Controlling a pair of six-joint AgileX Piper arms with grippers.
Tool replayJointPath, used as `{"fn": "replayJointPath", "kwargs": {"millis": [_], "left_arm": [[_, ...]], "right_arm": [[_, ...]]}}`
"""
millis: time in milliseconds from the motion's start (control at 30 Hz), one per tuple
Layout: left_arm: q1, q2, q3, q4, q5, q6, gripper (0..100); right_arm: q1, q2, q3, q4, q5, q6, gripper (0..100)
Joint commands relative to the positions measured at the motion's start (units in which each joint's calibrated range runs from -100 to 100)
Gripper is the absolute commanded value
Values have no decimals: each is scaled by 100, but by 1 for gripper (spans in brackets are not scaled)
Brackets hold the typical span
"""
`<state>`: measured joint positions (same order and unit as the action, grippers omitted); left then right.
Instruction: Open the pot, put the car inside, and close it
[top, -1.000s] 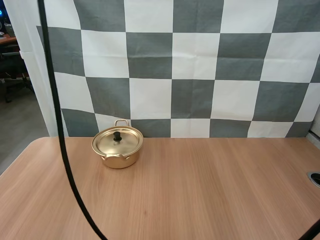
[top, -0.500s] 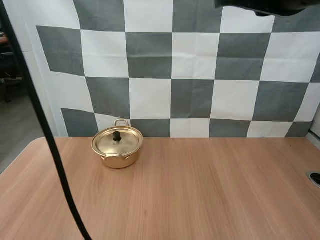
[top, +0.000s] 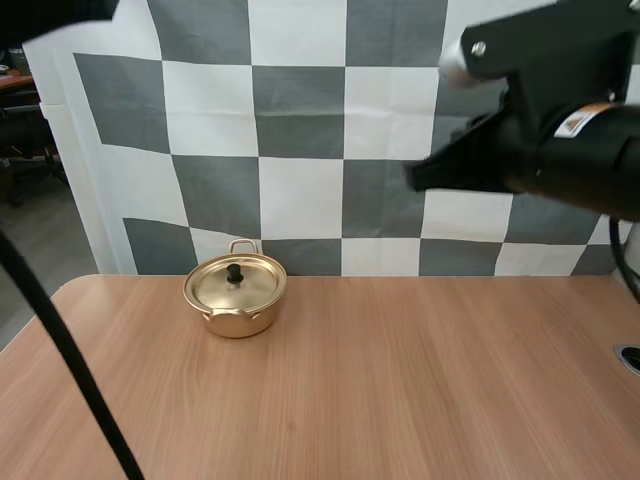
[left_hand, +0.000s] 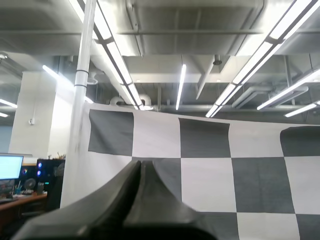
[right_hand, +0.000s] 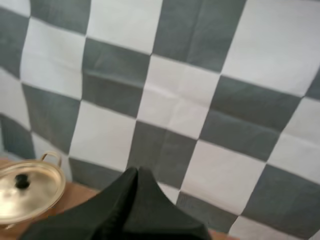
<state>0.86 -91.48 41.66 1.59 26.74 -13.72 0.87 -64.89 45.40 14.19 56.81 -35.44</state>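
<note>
The gold pot (top: 235, 300) stands on the bench (top: 400, 380), left of centre in the high view and close to the bench's far edge. Its lid (top: 235, 283) is on, with the black knob (top: 234, 271) upright in the middle, and one loop handle (top: 243, 243) shows at the back. The right arm (top: 560, 130) hangs large across the upper right of that frame, high over the bench and well apart from the pot. Seen from that arm's own camera, the right pincer (right_hand: 136, 171) is closed, both fingers lying together as one dark wedge with nothing between them. The lidded pot sits beyond its tips and off to one side, not touching. The left pincer (left_hand: 141, 164) is also closed on nothing, its fingers meeting in a single wedge.
</note>
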Motion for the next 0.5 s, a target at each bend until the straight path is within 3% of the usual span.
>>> {"fn": "replayJointPath", "kwargs": {"millis": [0, 100, 233, 333, 467], "left_arm": [[-5, -569, 5079, -4, -1621, -2, 0], [-5, -852, 5564, -4, -1640, -2, 0], [-5, -852, 5834, -42, -1763, -2, 0], [-5, -852, 5834, -51, -1027, -2, 0], [-5, -852, 5834, -104, -280, -2, 0]], "right_arm": [[97, -429, 348, 1, 212, 18, 0], [90, -816, 384, -79, 313, 197, 0], [90, -1055, 999, -247, -498, 233, 0], [90, -1095, 1760, -413, -1373, 227, 0], [90, -1095, 2910, -779, -3424, 233, 0]]}}
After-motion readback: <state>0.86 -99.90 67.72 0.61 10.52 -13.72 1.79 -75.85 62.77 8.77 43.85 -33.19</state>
